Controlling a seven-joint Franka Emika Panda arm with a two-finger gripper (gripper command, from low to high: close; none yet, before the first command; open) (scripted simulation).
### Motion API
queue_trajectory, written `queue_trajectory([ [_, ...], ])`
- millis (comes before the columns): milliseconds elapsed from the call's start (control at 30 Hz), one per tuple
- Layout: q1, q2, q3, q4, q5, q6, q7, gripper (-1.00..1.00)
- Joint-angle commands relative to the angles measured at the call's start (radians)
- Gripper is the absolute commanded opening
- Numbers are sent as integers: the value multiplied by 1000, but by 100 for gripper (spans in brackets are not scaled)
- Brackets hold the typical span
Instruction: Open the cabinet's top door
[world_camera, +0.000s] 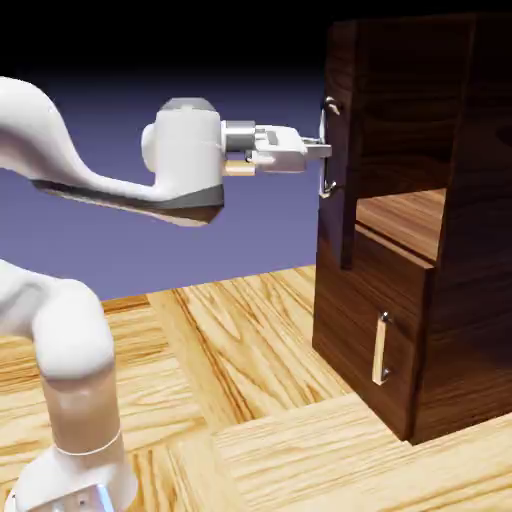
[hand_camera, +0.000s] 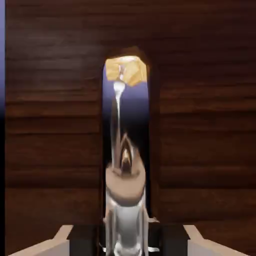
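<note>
1. Exterior view: the cabinet (world_camera: 420, 220) stands on the wooden table (world_camera: 250, 350) at the right of the frame, dark brown with a wood grain.
2. The top door (world_camera: 338, 140) occupies the upper part of the cabinet. It appears swung out from the body; a lighter wooden shelf (world_camera: 405, 218) shows behind its lower edge.
3. A long silvery handle (world_camera: 326, 146) runs vertically on the top door's front.
4. The white arm (world_camera: 70, 170) reaches level from the left. Its gripper (world_camera: 322, 152) meets the long handle about halfway up, fingers clamped on the bar.
5. The lower panel (world_camera: 368, 330) sits flush, well below the gripper, with a short pale handle (world_camera: 381, 348) that is untouched.
6. Hand view: dark wood grain of the door (hand_camera: 55, 130) fills nearly the whole frame.
7. The mirror-like bar of the handle (hand_camera: 124, 165) rises through the middle, reflecting blue-violet and a patch of pale wood.
8. At the bottom edge the bar passes between the pale fingertips (hand_camera: 62, 242), which close against it from both sides.
</note>
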Motion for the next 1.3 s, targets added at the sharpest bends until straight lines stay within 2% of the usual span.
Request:
queue_trajectory([
  [0,-3,-19,22,-14,44,-22,-24,-100],
  [300,28,-153,266,-80,435,-329,-197,-100],
  [567,33,-147,544,0,724,-677,-245,-100],
  [867,-124,-42,869,244,955,-1061,-248,-100],
  [1267,-540,19,1249,671,1127,-1462,-285,-100],
])
